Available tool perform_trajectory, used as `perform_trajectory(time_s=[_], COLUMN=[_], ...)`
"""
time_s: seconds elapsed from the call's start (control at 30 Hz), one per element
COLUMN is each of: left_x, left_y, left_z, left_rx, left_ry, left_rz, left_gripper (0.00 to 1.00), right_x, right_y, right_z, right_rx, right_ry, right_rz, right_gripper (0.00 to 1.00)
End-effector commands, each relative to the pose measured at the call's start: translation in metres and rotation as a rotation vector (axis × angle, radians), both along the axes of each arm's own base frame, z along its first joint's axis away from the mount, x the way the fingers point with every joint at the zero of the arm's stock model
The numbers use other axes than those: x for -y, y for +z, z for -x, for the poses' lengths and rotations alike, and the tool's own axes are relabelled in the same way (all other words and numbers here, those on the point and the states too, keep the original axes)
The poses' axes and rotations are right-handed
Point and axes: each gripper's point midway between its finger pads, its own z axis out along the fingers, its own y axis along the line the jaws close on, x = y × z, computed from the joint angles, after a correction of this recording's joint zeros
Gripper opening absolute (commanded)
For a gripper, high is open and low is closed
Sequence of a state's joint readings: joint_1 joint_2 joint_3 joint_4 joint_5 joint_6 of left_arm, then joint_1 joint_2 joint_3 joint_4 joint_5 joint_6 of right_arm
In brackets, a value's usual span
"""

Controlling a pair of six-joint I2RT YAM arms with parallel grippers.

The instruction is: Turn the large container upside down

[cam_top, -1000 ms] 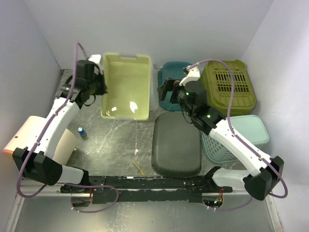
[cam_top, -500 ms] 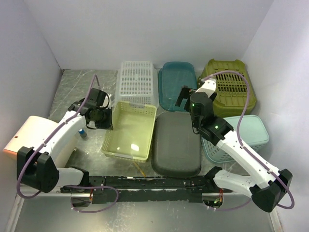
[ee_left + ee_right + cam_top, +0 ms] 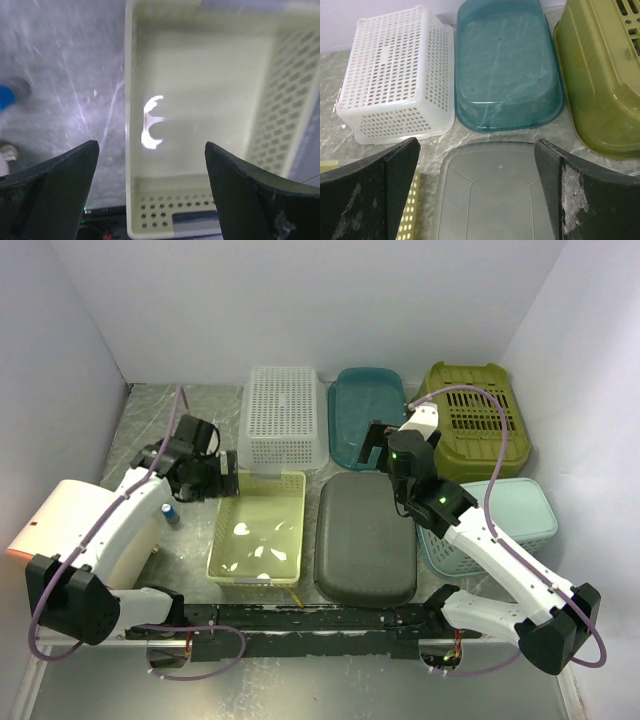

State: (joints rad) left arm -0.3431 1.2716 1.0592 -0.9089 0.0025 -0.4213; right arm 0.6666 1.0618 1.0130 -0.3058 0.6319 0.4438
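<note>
So the yellow-green container [image 3: 258, 525] is sitting open side up on the desk [image 3: 200, 420], lower middle-left of the overhead frame, right next to an upside-down grey tub [image 3: 365, 538]. The left end effector [image 3: 220, 483] is spread wide at the container's upper-left corner with nothing in it, and its wrist view looks down over the left rim into the bin. The right end effector [image 3: 477, 142] is wide and empty too, hanging over the grey tub's far edge. The white mesh basket [image 3: 283, 418] and teal tub [image 3: 367, 410] sit bottoms-up above. There's a small blue bottle [image 3: 168, 512] left of the container.
</note>
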Motion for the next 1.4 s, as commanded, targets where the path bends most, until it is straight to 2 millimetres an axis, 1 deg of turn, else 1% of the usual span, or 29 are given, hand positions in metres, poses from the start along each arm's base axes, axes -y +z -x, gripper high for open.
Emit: perform_trajectory(time_s=[0.0,0.03,0.07,0.1,0.2,0.27,0.37,0.43,0.57,0.6,0.63,0.73,0.8,0.83,0.9,0.97,1.03,1.07,1.1,1.17,1.27,1.3,1.37], left_x=[0.006,0.019,0.033,0.051,0.104,0.132,0.158,0.166,0.175,0.176,0.176,0.179,0.179,0.178,0.177,0.177,0.178,0.179,0.180,0.177,0.170,0.167,0.159], left_y=[0.075,0.080,0.081,0.077,0.062,0.048,0.024,0.006,-0.034,-0.038,-0.042,-0.048,-0.052,-0.056,-0.063,-0.065,-0.060,-0.054,-0.047,-0.034,-0.012,-0.005,0.018], left_z=[-0.034,-0.035,-0.034,-0.031,-0.014,-0.003,0.009,0.016,0.030,0.032,0.033,0.032,0.032,0.032,0.033,0.034,0.034,0.033,0.032,0.030,0.025,0.023,0.019], left_rx=[0.242,0.258,0.256,0.242,0.205,0.194,0.176,0.160,0.087,0.069,0.057,0.051,0.050,0.044,0.034,0.028,0.030,0.035,0.043,0.056,0.055,0.051,0.064], left_ry=[0.021,-0.002,-0.022,-0.046,-0.104,-0.115,-0.122,-0.138,-0.210,-0.223,-0.229,-0.243,-0.249,-0.251,-0.254,-0.253,-0.251,-0.250,-0.251,-0.250,-0.246,-0.239,-0.219], left_rz=[0.016,0.032,0.041,0.043,0.054,0.060,0.036,-0.011,-0.112,-0.121,-0.132,-0.144,-0.147,-0.154,-0.163,-0.163,-0.158,-0.154,-0.147,-0.136,-0.087,-0.073,-0.029], left_gripper=[0.97,0.96,0.96,0.96,1.00,1.00,1.00,1.00,0.93,0.92,0.88,0.74,0.62,0.55,0.45,0.30,0.17,0.11,0.07,0.07,0.07,0.07,0.07], right_x=[0.006,0.007,0.008,0.009,0.012,0.015,0.017,0.018,0.020,0.020,0.021,0.022,0.022,0.024,0.032,0.039,0.042,0.044,0.044,0.050,0.063,0.066,0.068], right_y=[-0.006,-0.005,-0.005,-0.004,-0.004,-0.003,-0.002,-0.002,-0.002,-0.001,-0.002,0.000,0.001,0.001,0.004,0.006,0.012,0.015,0.019,0.024,0.025,0.037,0.043], right_z=[0.004,0.004,0.004,0.003,0.003,0.003,0.004,0.006,0.007,0.008,0.007,0.008,0.007,0.007,0.007,0.008,0.010,0.011,0.012,0.013,0.014,0.014,0.014], right_rx=[0.003,0.007,0.009,0.011,0.010,0.010,0.011,0.011,0.016,0.019,0.019,0.023,0.026,0.026,0.024,0.027,0.043,0.052,0.063,0.078,0.079,0.097,0.110], right_ry=[-0.008,-0.014,-0.017,-0.023,-0.041,-0.051,-0.053,-0.053,-0.052,-0.053,-0.057,-0.063,-0.059,-0.065,-0.102,-0.129,-0.137,-0.136,-0.131,-0.153,-0.205,-0.217,-0.219], right_rz=[0.008,0.005,0.004,0.005,0.016,0.026,0.032,0.032,0.038,0.038,0.038,0.039,0.047,0.060,0.091,0.111,0.111,0.106,0.106,0.125,0.184,0.177,0.174], right_gripper=[1.00,1.00,1.00,1.00,1.00,1.00,1.00,1.00,1.00,1.00,1.00,1.00,1.00,1.00,1.00,1.00,1.00,1.00,1.00,1.00,1.00,1.00,1.00])
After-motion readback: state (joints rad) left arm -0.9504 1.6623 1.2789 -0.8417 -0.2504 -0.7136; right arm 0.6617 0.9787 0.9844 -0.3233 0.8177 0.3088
